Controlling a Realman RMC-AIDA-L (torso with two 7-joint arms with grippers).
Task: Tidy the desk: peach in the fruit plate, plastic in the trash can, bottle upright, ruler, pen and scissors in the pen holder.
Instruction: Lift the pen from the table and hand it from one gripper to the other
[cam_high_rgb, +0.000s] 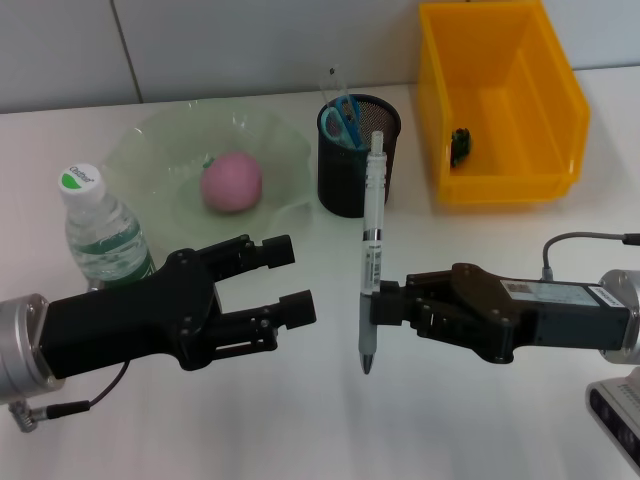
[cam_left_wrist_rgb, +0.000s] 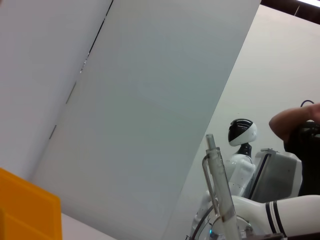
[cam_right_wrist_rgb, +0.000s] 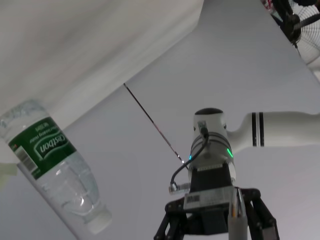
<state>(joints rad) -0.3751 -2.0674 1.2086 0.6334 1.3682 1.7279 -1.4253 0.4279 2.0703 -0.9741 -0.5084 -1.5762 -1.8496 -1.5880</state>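
Observation:
My right gripper (cam_high_rgb: 386, 304) is shut on a white pen (cam_high_rgb: 372, 250), holding it upright above the table in front of the black mesh pen holder (cam_high_rgb: 357, 175). The same pen (cam_left_wrist_rgb: 219, 192) shows in the left wrist view. Blue-handled scissors (cam_high_rgb: 343, 121) and a clear ruler (cam_high_rgb: 334, 82) stand in the holder. A pink peach (cam_high_rgb: 232, 182) lies in the green fruit plate (cam_high_rgb: 275, 135). The bottle (cam_high_rgb: 100, 225) stands upright at the left. My left gripper (cam_high_rgb: 292, 280) is open and empty, just left of the pen. A small dark piece of plastic (cam_high_rgb: 460, 146) lies in the yellow trash can (cam_high_rgb: 505, 185).
The trash can stands at the back right, close beside the pen holder. The plate sits between the bottle and the holder. A white wall runs behind the table. Bare tabletop lies under both grippers.

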